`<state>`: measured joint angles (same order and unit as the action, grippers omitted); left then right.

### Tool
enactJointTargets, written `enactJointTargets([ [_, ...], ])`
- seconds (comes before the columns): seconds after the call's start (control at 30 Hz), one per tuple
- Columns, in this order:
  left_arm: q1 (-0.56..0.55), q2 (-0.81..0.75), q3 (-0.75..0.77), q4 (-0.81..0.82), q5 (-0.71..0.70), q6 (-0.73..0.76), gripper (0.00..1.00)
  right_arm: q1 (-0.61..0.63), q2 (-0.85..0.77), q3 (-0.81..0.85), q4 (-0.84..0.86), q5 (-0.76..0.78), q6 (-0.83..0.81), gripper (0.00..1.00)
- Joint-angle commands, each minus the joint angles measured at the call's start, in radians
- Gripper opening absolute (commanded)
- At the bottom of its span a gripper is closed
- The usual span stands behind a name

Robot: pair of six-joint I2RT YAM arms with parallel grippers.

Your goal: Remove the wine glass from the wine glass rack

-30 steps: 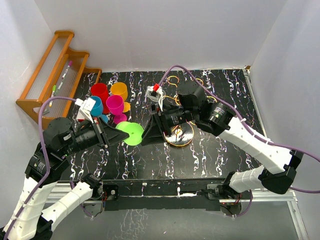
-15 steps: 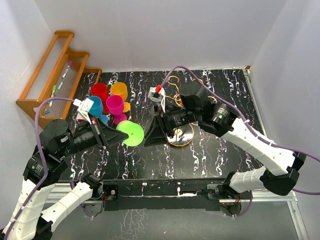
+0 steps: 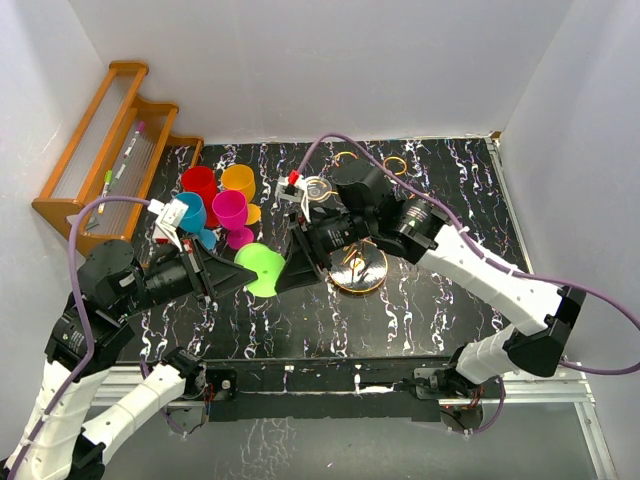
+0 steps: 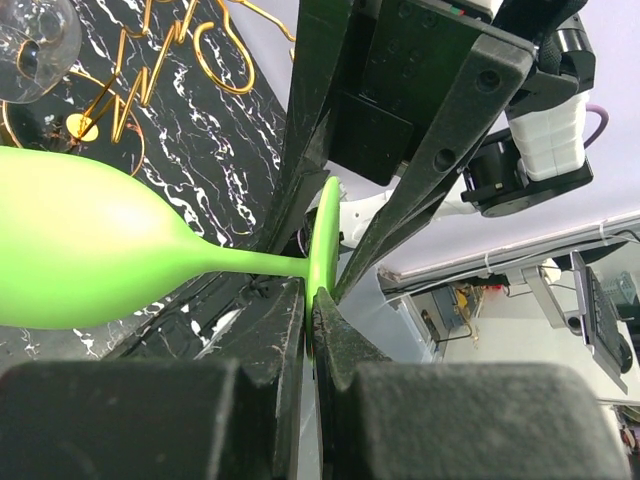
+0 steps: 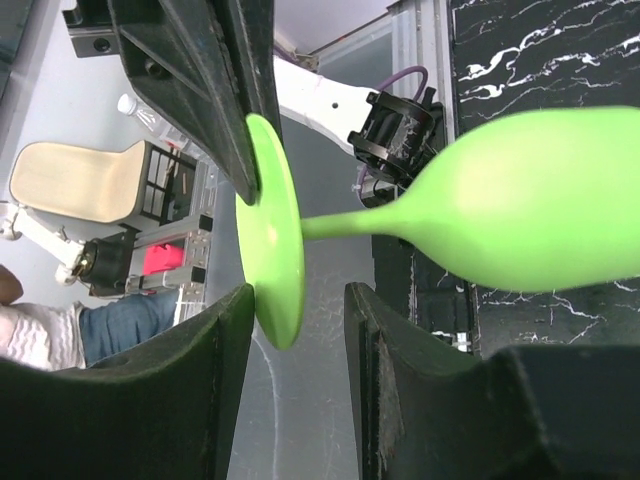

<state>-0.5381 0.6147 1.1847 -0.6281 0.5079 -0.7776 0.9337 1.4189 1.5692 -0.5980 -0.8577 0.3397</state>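
White walls (image 3: pixel 300 70) on three sides; black marbled worktop (image 3: pixel 330 320) below.

My left gripper (image 4: pixel 310 300): jaws pinched narrow on the rim of the foot (image 4: pixel 325 240) of the green wine glass (image 4: pixel 90 250), with both pads against the disc. In this wrist view the stem runs sideways and the bowl lies off to the left.

My right gripper (image 5: pixel 295 300): jaws about half spread, one finger either side of the same foot. A gap shows at the right finger. The left finger sits just beside the disc; I cannot tell if it touches. Seen from this wrist, my left gripper's fingers come in from above and bite the opposite edge of the foot.

From overhead, the glass hangs between the two gripper tips, raised off the worktop, left of the round base of the wine glass rack (image 3: pixel 358 270) and apart from it. It is off the gold wire. A clear glass (image 3: pixel 318 188) sits up among the rack's arms, behind my right wrist. Ring loops (image 3: pixel 397 165) show further back.

Room to move:
- Behind and left of the glass, near it, four cups: red cup (image 3: pixel 197 182), orange cup (image 3: pixel 238 180), teal cup (image 3: pixel 190 212), magenta cup (image 3: pixel 229 208).
- Wooden slatted shelf (image 3: pixel 110 140) against the left wall, well apart.
- Rack base just right of my right gripper.
- Bare marbled surface lies from the glass forward to the near edge, and across the right half toward the right wall.
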Motion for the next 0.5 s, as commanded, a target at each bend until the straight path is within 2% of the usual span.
enactJointTargets([
  [0.0,0.001,0.007,-0.006,0.036,0.036,0.008,0.0,0.0,0.015,0.082,0.086,-0.063,-0.005,0.42],
  [0.17,0.001,0.029,-0.007,0.02,0.036,0.024,0.0,0.0,0.024,0.087,0.101,-0.086,-0.002,0.37],
  [0.23,0.001,0.035,-0.006,0.01,0.03,0.029,0.0,0.0,0.027,0.089,0.101,-0.103,-0.002,0.26],
  [0.3,0.0,0.039,-0.003,-0.001,0.01,0.03,0.0,0.0,0.024,0.085,0.101,-0.113,-0.003,0.11],
  [0.33,0.001,0.041,0.0,-0.009,-0.001,0.03,0.0,0.0,0.022,0.08,0.101,-0.112,-0.005,0.08],
  [0.37,0.0,0.044,0.004,-0.023,-0.022,0.03,0.06,0.0,0.017,0.074,0.099,-0.109,-0.01,0.08],
  [0.4,0.0,0.047,0.015,-0.048,-0.054,0.03,0.18,0.0,0.013,0.068,0.095,-0.103,-0.018,0.08],
  [0.47,0.0,0.054,0.051,-0.116,-0.152,0.024,0.28,0.0,0.003,0.055,0.079,-0.077,-0.043,0.08],
])
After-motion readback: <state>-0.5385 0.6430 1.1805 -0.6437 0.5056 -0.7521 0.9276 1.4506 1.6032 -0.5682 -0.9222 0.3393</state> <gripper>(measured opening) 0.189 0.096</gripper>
